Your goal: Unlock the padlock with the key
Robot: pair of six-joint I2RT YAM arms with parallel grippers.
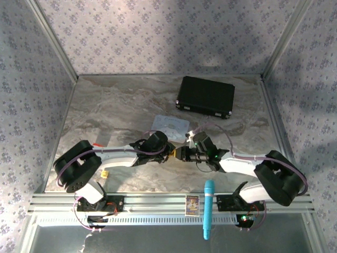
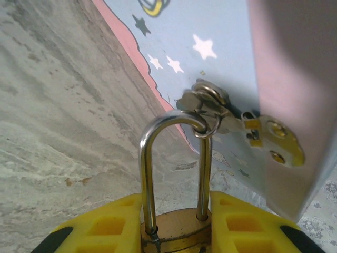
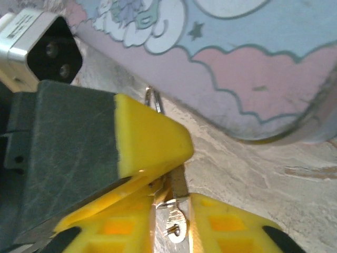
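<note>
A marbled grey-beige tabletop (image 1: 105, 105) sat inside walls of patterned paper, and two black-and-white robot arms reached inward to meet near its middle. Just beyond their meeting point lay a pale blue tin (image 1: 169, 124) printed with pink clouds and white stars.

In the left wrist view, the left gripper (image 2: 176, 211) had its yellow fingers (image 2: 105, 229) closed against both sides of a tiny brass-gold padlock (image 2: 176, 234), gripping its body. The padlock stood upright at the bottom of that view. Its thin silver shackle (image 2: 147, 174) rose in a closed arch and passed through a small silver loop (image 2: 205, 100) on the side of the tin. A brass-coloured hasp plate (image 2: 276, 139) was fixed to the tin just beside the loop.

In the right wrist view, the right gripper (image 3: 172, 203) was nearly closed, its yellow pads (image 3: 226, 226) close on either side of a tiny slim silvery-white metal key (image 3: 175, 224). It was still closing around the key's holed head. The key's blade pointed up towards a yellow-tipped finger (image 3: 150, 139) of the left gripper, which hid the padlock's body there.

Seen from above, a flat black rectangular case (image 1: 205, 96) lay at the far edge of the table, a little right of centre. A small yellow lump (image 1: 104, 174) rested near the left arm. A light blue cylinder (image 1: 209, 208) lay across the metal rail at the near edge.
</note>
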